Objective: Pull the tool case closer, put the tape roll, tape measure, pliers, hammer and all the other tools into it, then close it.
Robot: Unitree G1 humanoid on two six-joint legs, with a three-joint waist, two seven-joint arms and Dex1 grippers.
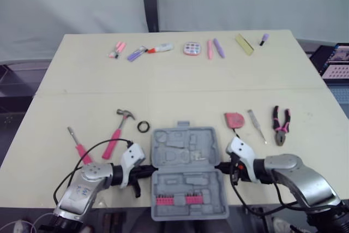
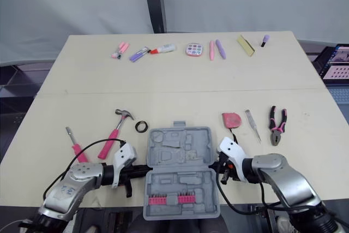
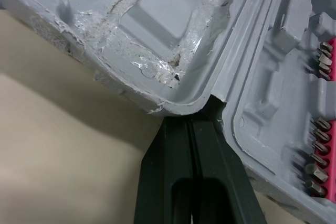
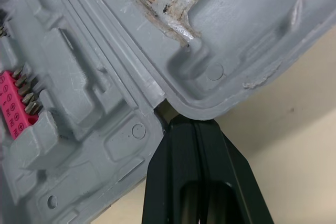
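The grey tool case [image 1: 185, 151] lies open at the table's front edge, lid half away from me, with a pink bit strip [image 1: 178, 200] in the near half. My left gripper [image 1: 146, 172] is shut, its tips [image 3: 191, 116] pressed into the hinge notch on the case's left side. On the case's right side my right gripper [image 1: 221, 166] is shut too, tips [image 4: 184, 119] at the hinge notch there. To the left of the case lie a pink-handled hammer [image 1: 117, 132], a black tape roll [image 1: 143, 126] and a screwdriver [image 1: 80, 147]. A red tape measure [image 1: 235, 119], a thin metal tool [image 1: 257, 125] and pliers [image 1: 281, 125] lie to its right.
Along the table's far edge runs a row of small items: pink and purple markers [image 1: 136, 53], a round palette [image 1: 191, 48], pens [image 1: 214, 48], a yellow strip [image 1: 244, 43]. Bare tabletop [image 1: 180, 91] separates that row from the tools. Black cables loop by both wrists.
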